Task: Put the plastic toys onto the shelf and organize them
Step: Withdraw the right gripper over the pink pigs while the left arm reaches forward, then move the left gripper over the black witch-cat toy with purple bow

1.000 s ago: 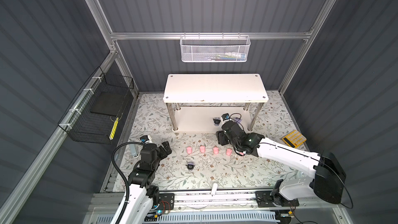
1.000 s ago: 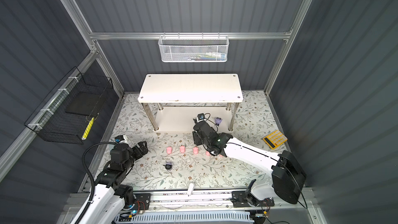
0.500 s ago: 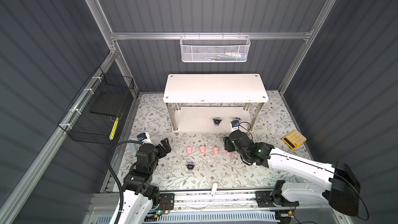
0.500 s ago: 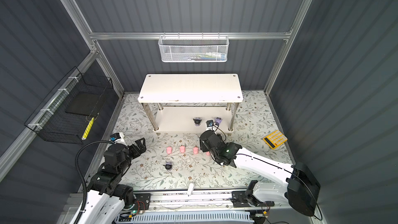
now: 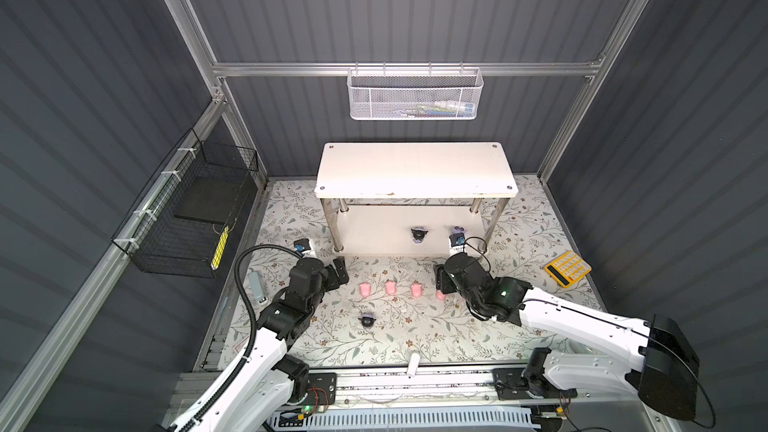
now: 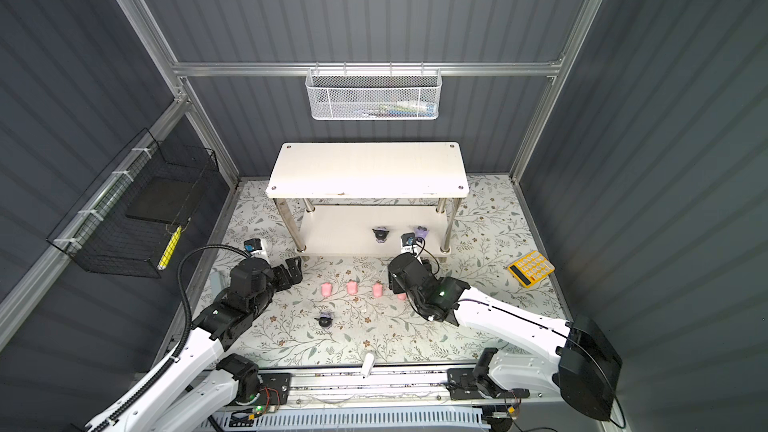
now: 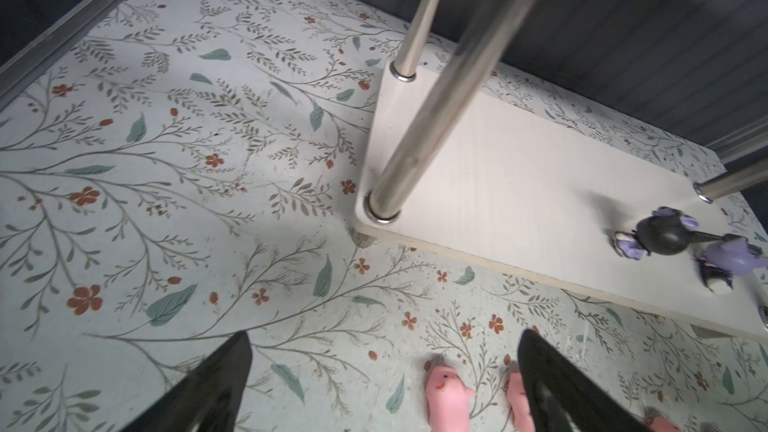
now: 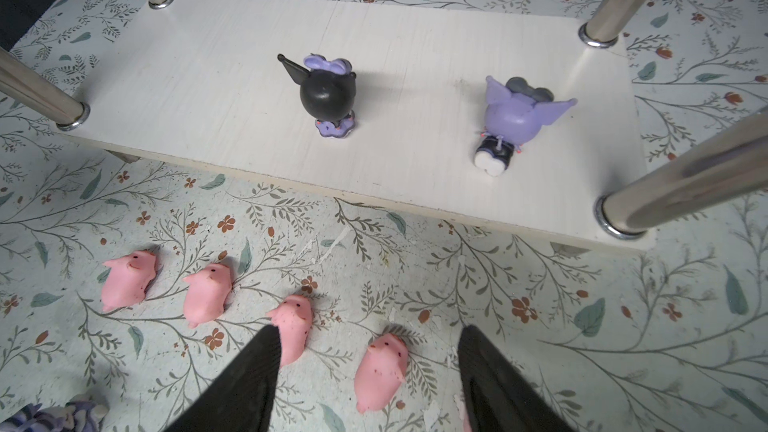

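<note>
While both arms hang low over the floral worktop (image 5: 415, 342), neither tool carries anything.

Left tool (image 5: 340, 273): jaws spread wide, empty, just off the left end of the pig row and near the shelf's front-left post.

Right tool (image 8: 368, 332): jaws partway apart, straddling the fourth pig (image 8: 380, 371) from the left. Gaps show on both sides of it, so no grip. One finger (image 8: 257, 367) overlaps the third pig (image 8: 295, 317) in the right wrist view; I cannot tell whether they touch.

Shelf (image 5: 415, 172): stands at the back wall. Its lower board (image 8: 415, 168) carries two toys, upright and well apart: a black-headed figurine (image 8: 328, 97) near the middle and a lilac-headed figurine (image 8: 515, 118) toward the right end.

The five pink pigs lie in a row on the worktop just in front of the shelf, including the first pig (image 8: 126, 284) and second pig (image 8: 208, 295).

A lone dark-headed figurine (image 5: 367, 320) sits nearer the front rail than the row.
</note>
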Robot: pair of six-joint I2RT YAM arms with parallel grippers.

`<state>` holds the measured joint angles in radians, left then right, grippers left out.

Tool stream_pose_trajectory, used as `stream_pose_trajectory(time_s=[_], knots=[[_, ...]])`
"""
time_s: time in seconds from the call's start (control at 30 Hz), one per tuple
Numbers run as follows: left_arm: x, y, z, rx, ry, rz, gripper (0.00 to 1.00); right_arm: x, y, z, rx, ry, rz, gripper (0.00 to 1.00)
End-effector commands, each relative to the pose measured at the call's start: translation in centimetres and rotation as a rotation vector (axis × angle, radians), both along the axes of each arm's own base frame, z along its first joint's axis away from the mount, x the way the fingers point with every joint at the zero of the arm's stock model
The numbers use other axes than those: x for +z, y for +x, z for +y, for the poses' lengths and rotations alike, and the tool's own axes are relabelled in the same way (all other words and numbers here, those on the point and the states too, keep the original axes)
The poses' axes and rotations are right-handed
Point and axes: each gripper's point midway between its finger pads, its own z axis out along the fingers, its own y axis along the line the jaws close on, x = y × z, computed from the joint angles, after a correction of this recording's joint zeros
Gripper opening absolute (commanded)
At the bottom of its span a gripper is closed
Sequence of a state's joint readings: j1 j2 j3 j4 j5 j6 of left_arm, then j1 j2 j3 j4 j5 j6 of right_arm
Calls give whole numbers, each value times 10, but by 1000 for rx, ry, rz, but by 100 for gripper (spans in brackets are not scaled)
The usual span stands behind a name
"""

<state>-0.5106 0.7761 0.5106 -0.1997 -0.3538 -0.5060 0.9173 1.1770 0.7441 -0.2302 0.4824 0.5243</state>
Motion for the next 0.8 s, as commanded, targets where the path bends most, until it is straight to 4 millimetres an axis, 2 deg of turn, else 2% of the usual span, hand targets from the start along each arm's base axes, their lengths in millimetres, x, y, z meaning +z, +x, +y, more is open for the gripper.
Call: stream_pose_trajectory(time_s=[0.0, 0.1, 0.27, 0.4, 0.77], knots=[[35, 8, -13, 7, 89, -115, 100, -2, 2, 0, -9, 2, -13, 70], [39, 4, -27, -12, 134, -140, 100, -4, 2, 1, -5, 1, -7, 70], [29, -15, -32, -21, 149, -126, 100, -9, 1, 0, -3, 2, -2, 70], [16, -36, -34, -22, 173, -103, 100, -15, 0, -1, -2, -3, 9, 70], [-5, -98, -71, -104, 222, -84, 100, -17, 0, -4, -2, -10, 21, 71]])
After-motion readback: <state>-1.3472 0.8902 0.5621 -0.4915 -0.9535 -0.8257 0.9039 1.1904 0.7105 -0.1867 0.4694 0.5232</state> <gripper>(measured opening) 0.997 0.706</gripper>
